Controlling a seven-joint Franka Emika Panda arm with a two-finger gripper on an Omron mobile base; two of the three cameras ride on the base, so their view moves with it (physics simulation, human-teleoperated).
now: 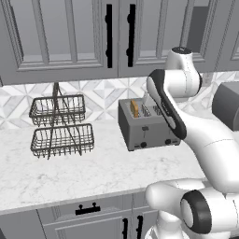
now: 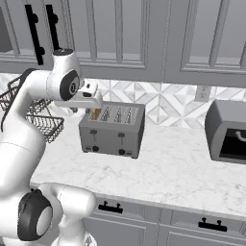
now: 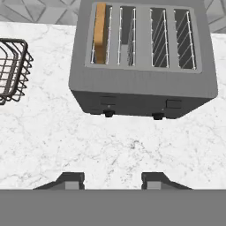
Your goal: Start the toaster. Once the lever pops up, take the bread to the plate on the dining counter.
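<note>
The grey metal toaster (image 1: 147,127) (image 2: 113,129) (image 3: 141,84) stands on the marble worktop against the tiled wall. The bread (image 3: 100,33) (image 1: 135,108) (image 2: 95,114) stands upright in its leftmost slot, its golden top sticking out above the slot. The other slots are empty. My gripper (image 3: 112,181) (image 2: 91,104) hovers above the toaster's front, looking down on it. Its fingertips (image 3: 70,180) stand apart with nothing between them and touch nothing. Two small black knobs (image 3: 108,113) show on the toaster's front. The plate and the dining counter are out of view.
A two-tier black wire basket (image 1: 58,126) (image 3: 13,66) stands left of the toaster. A rounded dark grey appliance (image 2: 228,132) sits at the right. Grey wall cabinets (image 1: 70,37) hang low above the worktop. Bare marble (image 1: 93,168) lies in front of the toaster.
</note>
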